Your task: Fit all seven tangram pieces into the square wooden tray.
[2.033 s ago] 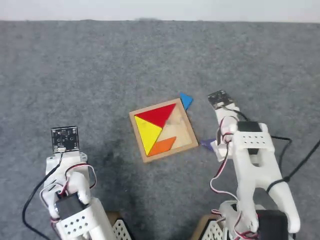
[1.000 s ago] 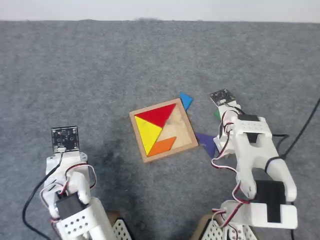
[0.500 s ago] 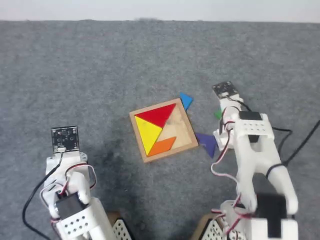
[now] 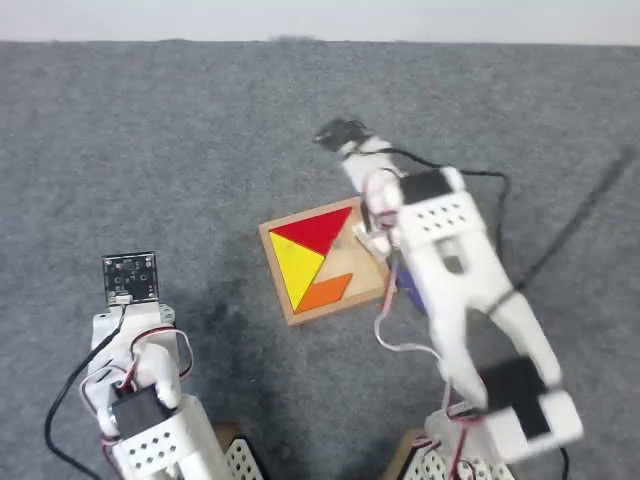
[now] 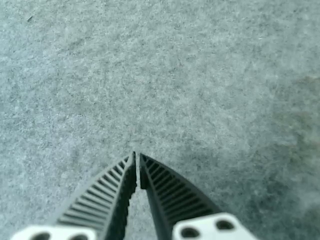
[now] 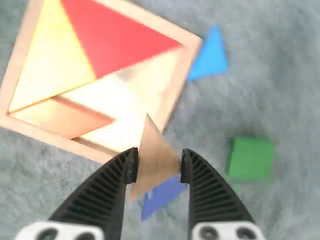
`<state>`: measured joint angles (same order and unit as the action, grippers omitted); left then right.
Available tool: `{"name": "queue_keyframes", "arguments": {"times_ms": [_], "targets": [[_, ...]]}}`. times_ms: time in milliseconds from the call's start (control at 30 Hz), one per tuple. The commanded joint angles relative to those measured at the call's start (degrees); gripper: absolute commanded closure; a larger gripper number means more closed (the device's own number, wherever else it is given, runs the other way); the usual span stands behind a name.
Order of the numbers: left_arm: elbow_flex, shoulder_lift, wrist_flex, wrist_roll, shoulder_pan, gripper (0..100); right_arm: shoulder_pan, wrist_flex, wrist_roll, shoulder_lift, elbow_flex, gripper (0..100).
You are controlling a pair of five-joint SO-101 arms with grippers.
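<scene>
Your right gripper point(image 6: 158, 156) is pinching the tan triangle point(image 6: 149, 142) by its edges, tray point(image 6: 184, 75) just beyond the jaws; it is seeming light, stiff, slippery. Left gripper point(image 5: 137, 159) is sitting closed.

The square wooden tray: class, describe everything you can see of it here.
The square wooden tray is pale wood with a raised rim, lying flat, turned cornerwise on the grey table. Inside lie a red triangle, a yellow triangle and an orange piece, fitted together; the rest of its floor is bare. The right arm is over one side, where the right gripper holds a pale triangle between its fingers by the rim.
</scene>
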<state>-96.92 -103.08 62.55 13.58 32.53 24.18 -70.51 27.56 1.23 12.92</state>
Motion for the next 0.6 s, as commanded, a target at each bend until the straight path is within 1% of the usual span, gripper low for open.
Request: {"name": "queue_keyframes", "arguments": {"times_ms": [0,133,333,433,567], "targets": [[0.48,-0.88,0.18,0.70,0.00,98,3.91,-0.57,8.97,-5.41,-6.15,94.7],[0.48,-0.88,0.18,0.70,0.00,98,7.25,0.84,19.25,-9.10,-6.51,94.7],[0.48,-0.88,0.18,0.70,0.00,98,9.19,2.95,29.19,-11.12,-6.68,94.6],[0.48,-0.88,0.18,0.70,0.00,98,10.42,2.95,32.35,-12.35,-6.77,94.4],[0.48,-0.88,0.18,0.70,0.00,98,12.44,2.95,34.11,-14.37,-8.44,94.3]]}}
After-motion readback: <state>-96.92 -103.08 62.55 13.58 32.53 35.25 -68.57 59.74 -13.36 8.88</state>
